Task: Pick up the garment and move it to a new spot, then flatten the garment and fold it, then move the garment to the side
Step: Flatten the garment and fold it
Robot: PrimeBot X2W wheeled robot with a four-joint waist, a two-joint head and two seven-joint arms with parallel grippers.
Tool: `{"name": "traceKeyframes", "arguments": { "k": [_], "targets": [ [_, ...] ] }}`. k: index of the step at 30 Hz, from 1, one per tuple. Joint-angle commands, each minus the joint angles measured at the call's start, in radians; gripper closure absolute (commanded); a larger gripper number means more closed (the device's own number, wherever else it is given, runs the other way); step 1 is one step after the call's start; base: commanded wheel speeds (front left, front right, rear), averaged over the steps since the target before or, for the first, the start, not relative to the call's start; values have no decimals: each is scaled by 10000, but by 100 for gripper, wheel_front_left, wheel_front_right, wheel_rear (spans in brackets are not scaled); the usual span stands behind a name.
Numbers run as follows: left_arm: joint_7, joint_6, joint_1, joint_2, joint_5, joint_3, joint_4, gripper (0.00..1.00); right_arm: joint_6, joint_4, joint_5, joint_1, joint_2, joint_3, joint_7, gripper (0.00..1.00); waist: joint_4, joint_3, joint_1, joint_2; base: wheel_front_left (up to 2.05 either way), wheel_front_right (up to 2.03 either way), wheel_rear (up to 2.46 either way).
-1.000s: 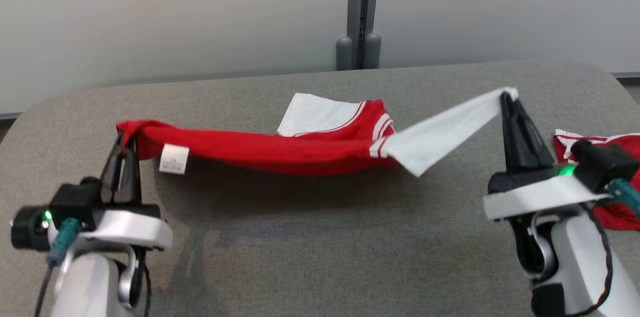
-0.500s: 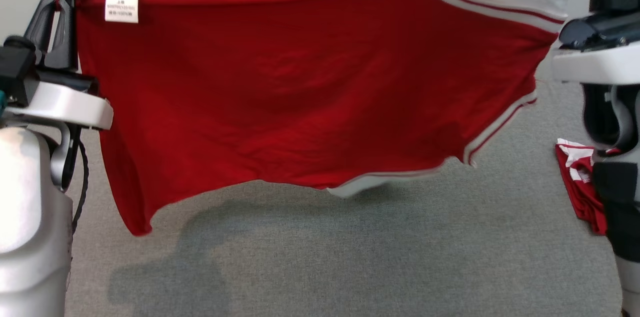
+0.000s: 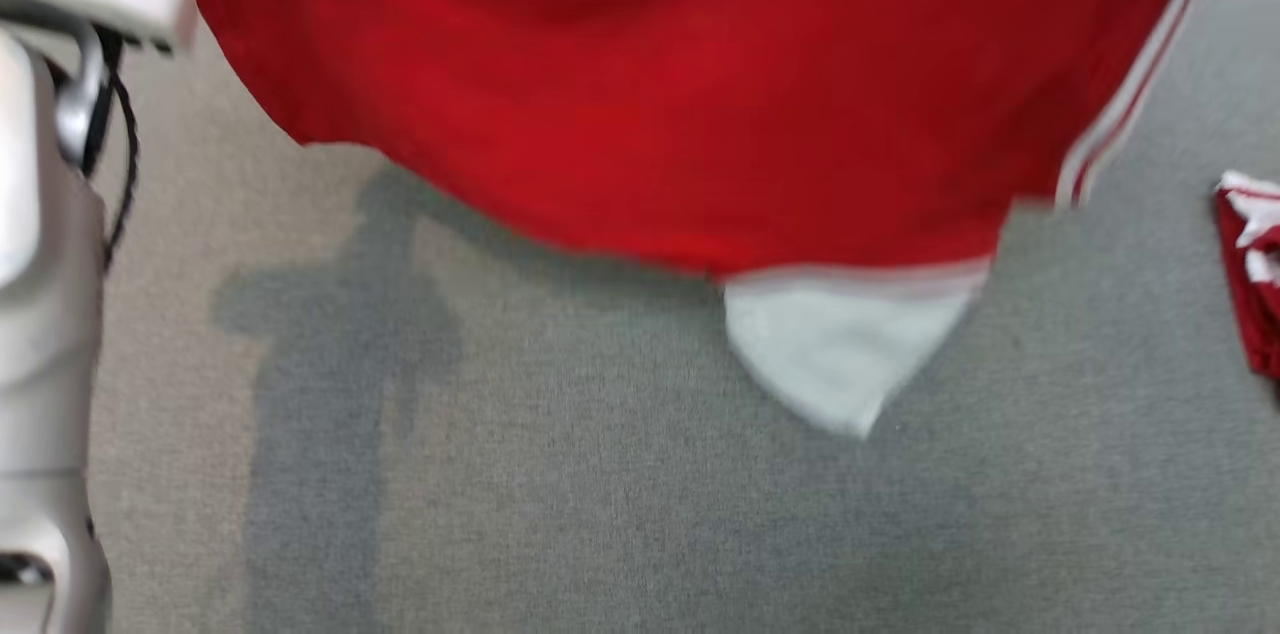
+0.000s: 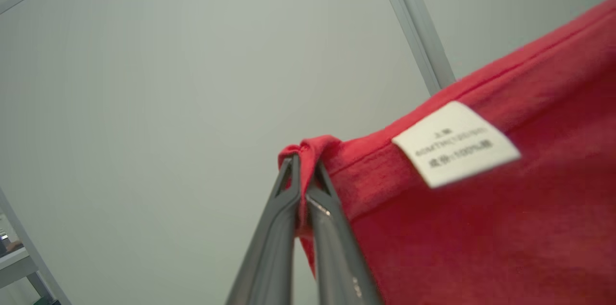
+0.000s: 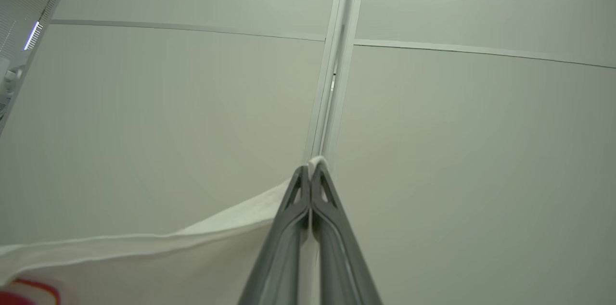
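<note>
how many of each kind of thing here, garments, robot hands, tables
garments: 2, the held garment and a second garment lying at the table's right edge
hands: 2, left hand and right hand, each shut on the held garment
tables: 1, the grey table
total: 5

Head cam down on table [image 3: 600,534], wrist cams up, close, share garment [image 3: 640,114]

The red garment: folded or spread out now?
Spread out. The red garment hangs as one open sheet above the grey table, its corners pinched by the left gripper and the right gripper.
</note>
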State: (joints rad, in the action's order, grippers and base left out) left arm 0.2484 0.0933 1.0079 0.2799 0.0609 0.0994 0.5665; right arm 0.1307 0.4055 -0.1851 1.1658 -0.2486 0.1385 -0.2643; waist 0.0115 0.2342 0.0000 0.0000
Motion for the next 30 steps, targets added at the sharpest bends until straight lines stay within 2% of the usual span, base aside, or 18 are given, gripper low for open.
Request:
{"name": "traceKeyframes", "arguments": {
  "k": [1,6,10,15,24,29,30],
  "targets": [
    [52,-93,480,46,66,8,192,100,-1,158,178,468,-72,12,-1,100,72,1217,0,0,0,0,0],
    [125,-267,2333,175,230,114,981,100,-1,888,878,2370,-264,-283,-2,100,8,2287,0,0,0,0,0],
    [164,-385,3675,337,382,294,988,100,-1,1115,1425,3491,-229,-847,-1,100,-67,2832,0,0,0,0,0],
    [159,-579,4017,357,184,382,638,100,-1,941,1781,3970,-381,-1153,-1,100,-83,3204,0,0,0,0,0],
    [156,-846,1873,-17,-613,232,915,100,-3,372,971,1464,-281,-949,-1,100,-170,3368,0,0,0,0,0],
    [158,-1136,-132,-522,-1325,-325,722,100,-3,-533,339,-1141,-183,-1213,-1,100,-210,3134,0,0,0,0,0],
    [157,-1060,-595,-566,-1354,-334,723,100,-3,-711,229,-1746,-69,-1256,-2,100,-241,3067,0,0,0,0,0]
  ]
}}
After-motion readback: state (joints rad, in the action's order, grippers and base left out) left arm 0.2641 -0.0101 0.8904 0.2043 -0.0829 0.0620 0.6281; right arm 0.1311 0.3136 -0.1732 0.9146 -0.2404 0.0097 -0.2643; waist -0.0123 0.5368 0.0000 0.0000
